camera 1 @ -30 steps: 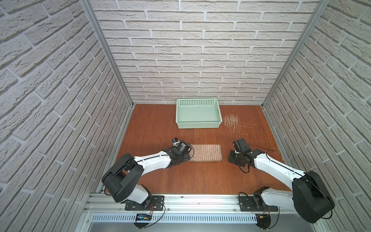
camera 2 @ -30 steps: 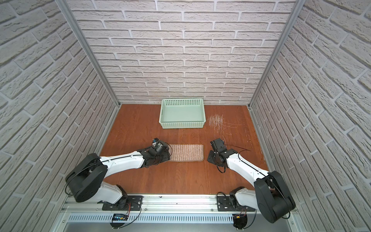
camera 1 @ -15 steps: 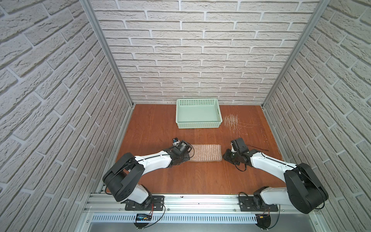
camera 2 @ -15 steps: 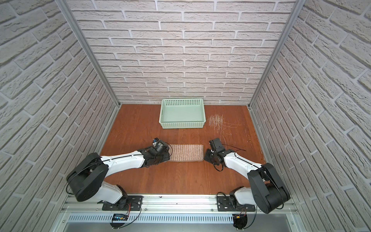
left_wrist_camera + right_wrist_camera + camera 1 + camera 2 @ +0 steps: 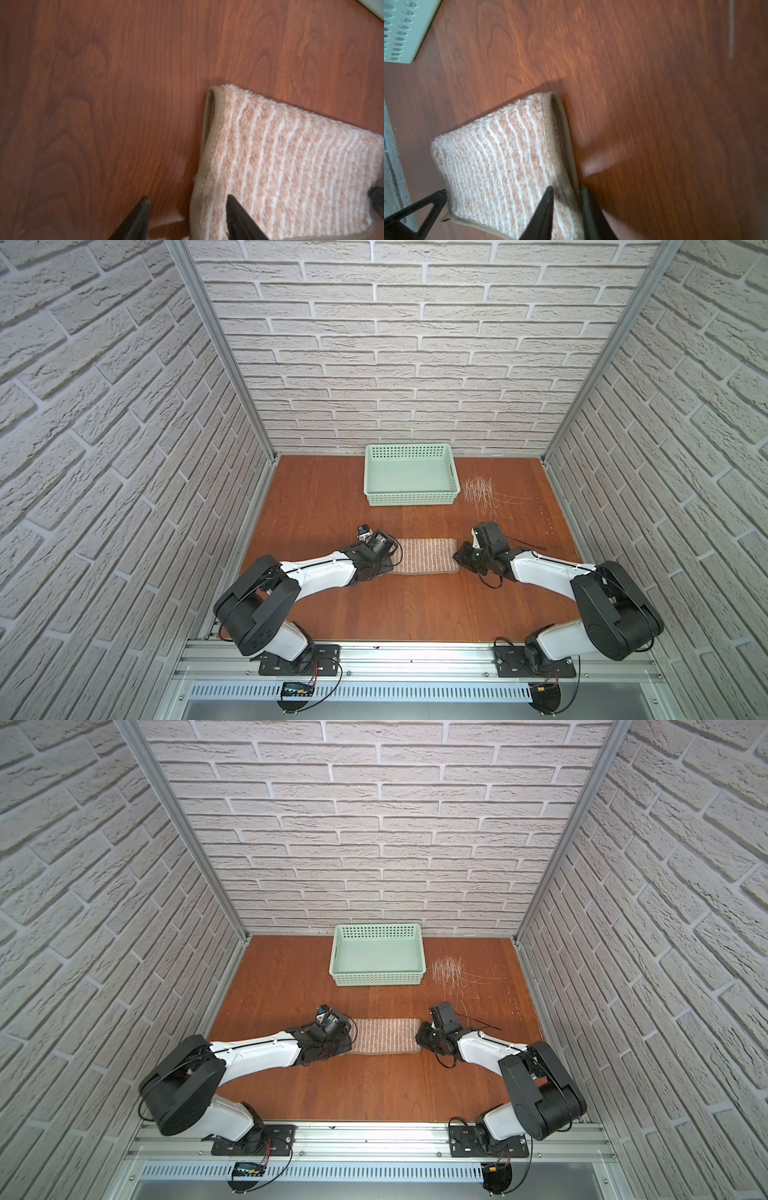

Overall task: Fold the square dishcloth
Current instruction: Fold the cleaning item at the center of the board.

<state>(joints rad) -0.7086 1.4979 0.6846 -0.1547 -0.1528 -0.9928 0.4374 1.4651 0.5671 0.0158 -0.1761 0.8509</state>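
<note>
Left wrist view first: left gripper (image 5: 187, 198) spread wide, one tip on the bare table (image 5: 93, 104), partner tip on the pile, short hemmed end of the square dishcloth (image 5: 291, 155) straddled but not nipped. Up to both top views: left arm (image 5: 320, 572) stretched low and flat from the front rail (image 5: 415, 659), wrist dipped onto that end. Cloth doubled into a long strip, flat mid-table, well short of the basket (image 5: 411, 498), long axis running straight from one gripper to the other. Far end: right gripper (image 5: 566, 189) drawn narrow, doubled hem between its tips but not yet pinched, right arm (image 5: 540, 572) likewise low and reaching inward. Each arm hard against its own end, neither nearer; likely call, an end-over-end fold along that axis.
</note>
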